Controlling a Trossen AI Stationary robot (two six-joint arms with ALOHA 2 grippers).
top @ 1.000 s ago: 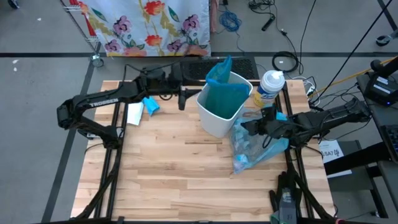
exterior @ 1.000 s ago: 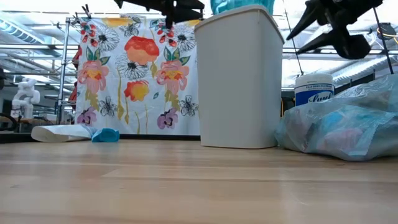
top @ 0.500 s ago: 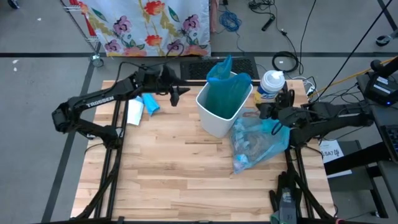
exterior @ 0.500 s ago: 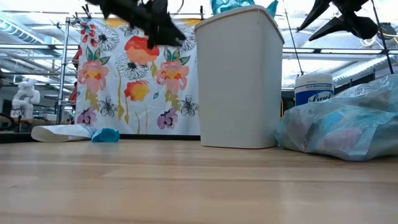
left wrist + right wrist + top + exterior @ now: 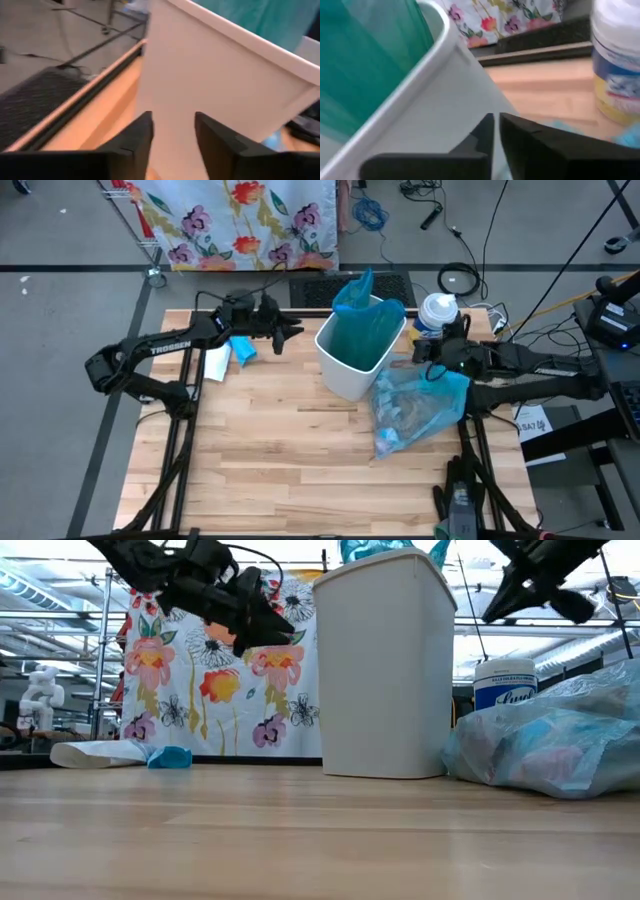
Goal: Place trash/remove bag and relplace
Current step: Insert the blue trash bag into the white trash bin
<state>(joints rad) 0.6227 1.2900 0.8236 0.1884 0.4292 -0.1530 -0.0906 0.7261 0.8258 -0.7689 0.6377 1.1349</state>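
Observation:
A white bin [image 5: 352, 355] stands at the table's far middle. A teal-green bag [image 5: 362, 320] sits inside it, and the bag's top sticks up past the rim. The full pale-blue bag [image 5: 415, 412] of trash lies on the table to the right of the bin. My left gripper [image 5: 292, 332] hovers open, left of the bin, pointing at its wall [image 5: 225, 85]. My right gripper [image 5: 425, 352] hangs shut and empty between the bin and the full bag, above the table [image 5: 500, 610].
A white and blue wipes canister [image 5: 437, 315] stands at the far right, behind the full bag. A flat white sheet and a small blue item [image 5: 228, 355] lie at the far left. The near half of the table is bare wood [image 5: 300, 460].
My left gripper has come down from the height of the bin's rim and now points at the bin's side wall. My right gripper has moved toward the far edge, away from the full bag, and has shut. The bags and the bin have stayed put.

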